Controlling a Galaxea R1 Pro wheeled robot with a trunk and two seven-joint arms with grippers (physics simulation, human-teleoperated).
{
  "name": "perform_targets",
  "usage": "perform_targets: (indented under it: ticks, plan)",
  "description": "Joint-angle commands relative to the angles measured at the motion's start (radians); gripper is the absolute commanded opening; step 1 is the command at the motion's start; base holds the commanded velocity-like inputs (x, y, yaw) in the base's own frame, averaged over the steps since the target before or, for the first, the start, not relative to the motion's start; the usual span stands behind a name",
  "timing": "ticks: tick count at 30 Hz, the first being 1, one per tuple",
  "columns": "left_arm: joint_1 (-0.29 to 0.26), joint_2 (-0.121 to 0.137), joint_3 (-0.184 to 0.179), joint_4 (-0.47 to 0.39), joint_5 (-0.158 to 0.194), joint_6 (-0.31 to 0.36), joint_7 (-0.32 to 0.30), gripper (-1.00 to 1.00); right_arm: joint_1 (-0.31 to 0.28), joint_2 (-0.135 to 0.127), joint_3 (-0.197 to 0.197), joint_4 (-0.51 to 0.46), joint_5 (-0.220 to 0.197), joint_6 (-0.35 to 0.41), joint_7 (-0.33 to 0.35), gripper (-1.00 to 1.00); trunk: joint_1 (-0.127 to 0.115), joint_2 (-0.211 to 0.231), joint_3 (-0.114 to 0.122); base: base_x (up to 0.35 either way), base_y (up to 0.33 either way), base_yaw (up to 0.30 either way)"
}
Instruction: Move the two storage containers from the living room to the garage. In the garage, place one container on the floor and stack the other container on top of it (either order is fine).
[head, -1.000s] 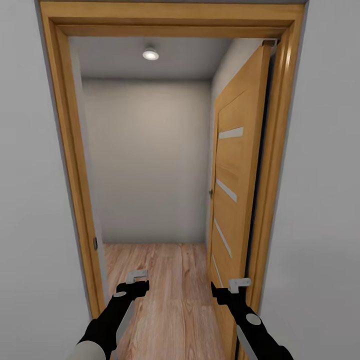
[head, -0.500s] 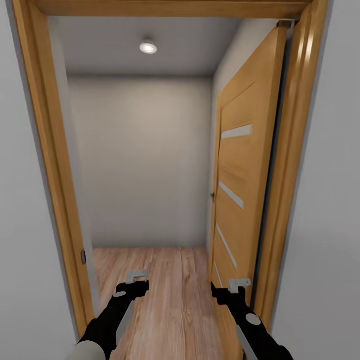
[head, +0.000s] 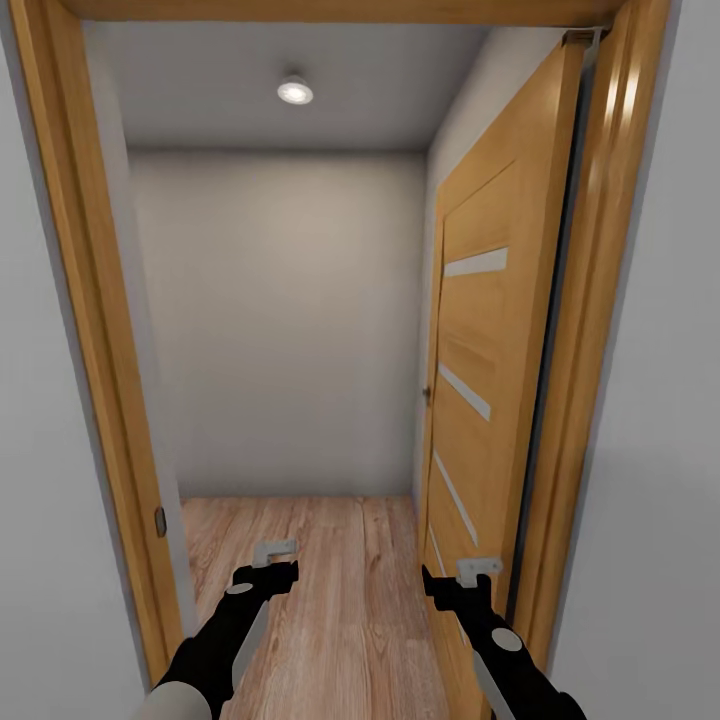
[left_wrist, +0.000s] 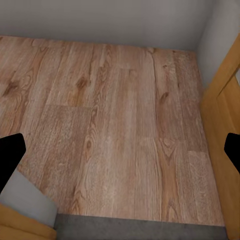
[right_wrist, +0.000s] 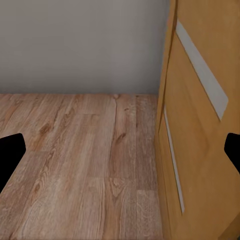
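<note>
Both grippers ride low and forward, the left gripper and the right gripper each with fingers spread wide and nothing between them. In the wrist views the dark fingertips sit at opposite edges with bare floor and part of the open door in the gap. So no storage container is being carried, and none sits anywhere along this stretch; they are presumably somewhere ahead or behind, hard to say from here.

What has changed? The door frame has swelled outward over the last second and its top rail has slid up to the very edge of the head view: the base is rolling through the doorway, while the arms hold the same pose. That reads as transit, not handling.

Ahead, the head camera gives the open door swung inward at the right, a ceiling light and a plain wall. The left wrist camera adds something the head misses: a grey threshold strip right below, where the wood plank floor begins.
</note>
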Motion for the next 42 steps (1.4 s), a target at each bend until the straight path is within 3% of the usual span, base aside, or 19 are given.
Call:
perform_targets:
  ticks: [1,12,31,42]
  plan:
    - [0.0,-0.001,0.003,-0.001,-0.003,0.005,0.0,1.0,0.0,0.0,0.004,0.0,-0.01,-0.001,-0.006,1.0,0.0,-0.001,-0.001,0.0,0.0,0.0]
    - [0.0,-0.001,0.003,-0.001,-0.003,0.005,0.0,1.0,0.0,0.0,0.004,0.004,-0.01,-0.001,-0.006,1.0,0.0,-0.001,-0.001,0.007,0.0,0.0]
    - [0.0,-0.003,0.003,-0.001,-0.003,0.005,0.0,1.0,0.0,0.001,0.004,0.003,-0.01,-0.001,-0.005,1.0,0.0,-0.001,-0.001,0.295,0.0,0.0]
    - [0.0,-0.002,0.003,-0.001,-0.003,0.005,0.0,1.0,0.0,0.001,0.004,0.003,-0.01,-0.001,-0.005,1.0,0.0,-0.001,-0.001,0.033,0.022,0.0]
